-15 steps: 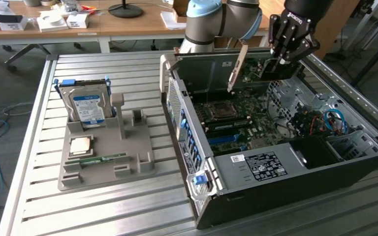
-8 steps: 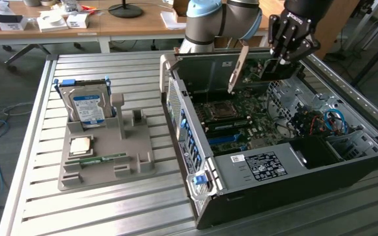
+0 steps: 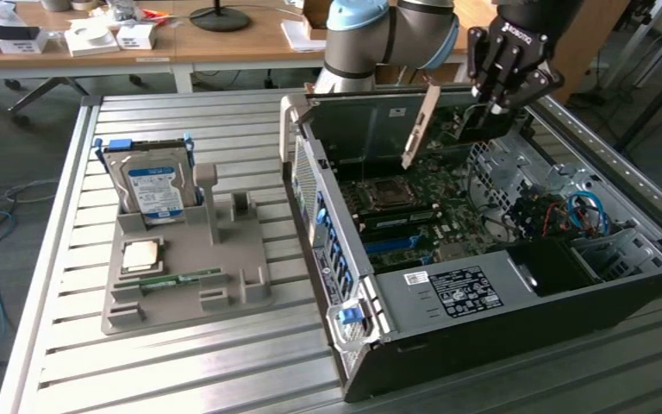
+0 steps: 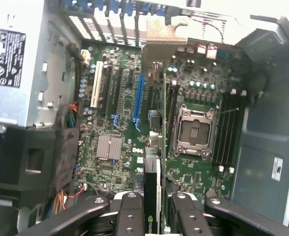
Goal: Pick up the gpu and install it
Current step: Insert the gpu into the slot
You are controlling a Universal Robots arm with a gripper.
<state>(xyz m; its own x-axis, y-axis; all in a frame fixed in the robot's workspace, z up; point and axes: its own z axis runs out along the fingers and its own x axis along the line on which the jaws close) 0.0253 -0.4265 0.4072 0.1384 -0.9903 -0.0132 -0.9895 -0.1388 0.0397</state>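
Gpu [image 4: 153, 182]: on edge, clamped in end effector [image 4: 154, 216]. Long axis runs toward the case's slotted wall [image 4: 105, 19], bracket end nearest it. Sits over motherboard [image 4: 114, 98], blue slot [image 4: 138, 103] just beside; case side open.

"DELL" is printed in white on the motherboard [image 4: 129, 147] — and "ROBOTIQ" is lettered on the gripper [image 3: 495, 108], seen toward one o'clock in the exterior view.
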